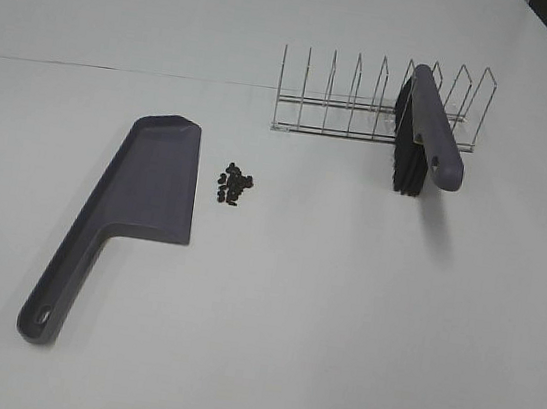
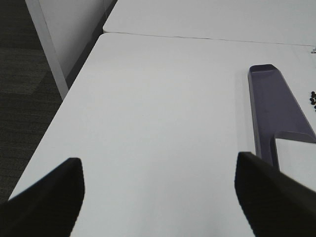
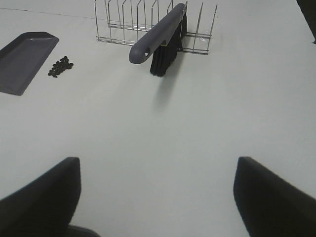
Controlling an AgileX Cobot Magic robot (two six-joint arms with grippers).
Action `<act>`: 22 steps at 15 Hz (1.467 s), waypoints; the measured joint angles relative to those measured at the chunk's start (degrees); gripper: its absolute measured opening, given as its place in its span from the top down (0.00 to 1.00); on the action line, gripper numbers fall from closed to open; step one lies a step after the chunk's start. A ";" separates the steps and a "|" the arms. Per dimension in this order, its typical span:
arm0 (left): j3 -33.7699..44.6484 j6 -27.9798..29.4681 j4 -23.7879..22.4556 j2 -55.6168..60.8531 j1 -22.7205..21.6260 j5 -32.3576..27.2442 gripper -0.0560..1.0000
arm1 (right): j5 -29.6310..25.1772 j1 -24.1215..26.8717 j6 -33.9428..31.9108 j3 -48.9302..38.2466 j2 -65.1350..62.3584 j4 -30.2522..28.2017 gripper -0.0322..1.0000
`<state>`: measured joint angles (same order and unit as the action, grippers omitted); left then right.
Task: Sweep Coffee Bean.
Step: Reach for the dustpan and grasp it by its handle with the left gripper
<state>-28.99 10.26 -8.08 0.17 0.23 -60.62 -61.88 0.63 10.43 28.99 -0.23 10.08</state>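
The left end effector [image 2: 158, 163] showed only two matte black fingers [image 2: 47, 200], broad and smooth, with rounded tips. The right end effector [image 3: 158, 163] looked alike: two plain black, blunt fingers [image 3: 269, 197].

Bright even light, soft shadows, mild blur

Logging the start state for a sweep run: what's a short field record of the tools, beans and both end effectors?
dustpan: lying flat, empty
coffee beans: small pile beside the dustpan, not touching
brush: propped in the wire rack, bristles down
left end effector: open, holding nothing
right end effector: open, holding nothing
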 joint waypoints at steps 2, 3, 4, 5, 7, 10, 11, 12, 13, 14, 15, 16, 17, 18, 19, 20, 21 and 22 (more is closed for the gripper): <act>0.00 0.00 0.00 0.00 0.00 0.00 0.21 | 0.00 0.00 0.00 0.00 0.00 0.00 0.25; 0.00 0.00 0.00 0.00 0.00 0.00 0.21 | 0.00 0.00 0.00 0.00 0.00 0.00 0.25; 0.00 0.00 0.00 0.00 0.00 0.00 0.21 | 0.00 0.00 0.00 0.00 0.00 0.00 0.25; 0.00 0.00 0.00 0.00 0.00 0.00 0.21 | 0.00 0.00 0.00 0.00 0.00 0.00 0.25; 0.00 0.00 0.00 0.00 0.00 0.00 0.21 | 0.00 0.00 0.00 0.00 0.00 0.00 0.25; 0.00 0.00 0.00 0.00 0.00 0.00 0.21 | 0.00 0.00 0.00 0.00 0.00 0.00 0.25; 0.00 0.00 0.00 0.00 0.00 0.00 0.21 | 0.00 0.00 0.00 0.00 0.00 0.00 0.25; 0.00 0.00 0.00 0.00 0.00 0.00 0.21 | 0.00 0.00 0.00 0.00 0.00 0.00 0.25; 0.00 0.00 0.00 0.00 0.00 0.00 0.21 | 0.00 0.00 0.00 0.00 0.00 0.00 0.25; 0.00 0.00 0.00 0.00 0.00 0.00 0.21 | 0.00 0.00 0.00 0.00 0.00 0.00 0.25; 0.00 0.00 0.00 0.00 0.00 0.00 0.21 | 0.00 0.00 0.00 0.00 0.00 0.00 0.25; 0.00 0.00 0.00 0.00 0.00 0.00 0.21 | 0.00 0.00 0.00 0.00 0.00 0.00 0.25; 0.00 0.00 0.00 0.00 0.00 0.06 0.21 | 0.00 0.00 0.00 0.00 0.00 0.00 0.25; -0.17 0.00 0.00 0.00 0.00 0.74 0.21 | 0.00 0.00 0.00 0.00 0.00 0.00 0.25; -0.69 0.00 0.23 -0.57 0.00 2.12 0.21 | 0.00 0.00 0.00 0.00 0.00 0.00 0.25; -1.03 0.00 0.40 -1.55 0.00 3.21 0.21 | 0.00 0.00 0.00 0.00 0.00 0.00 0.25; -1.66 0.00 0.86 -4.47 0.00 5.67 0.23 | 0.00 0.00 0.00 0.00 0.00 0.00 0.25; -2.52 -1.15 2.29 -12.83 0.00 11.00 0.23 | 0.00 0.00 0.00 0.00 0.00 0.00 0.25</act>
<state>-31.51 9.11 -5.79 -12.66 0.23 -49.62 -61.88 0.63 10.43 28.99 -0.23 10.08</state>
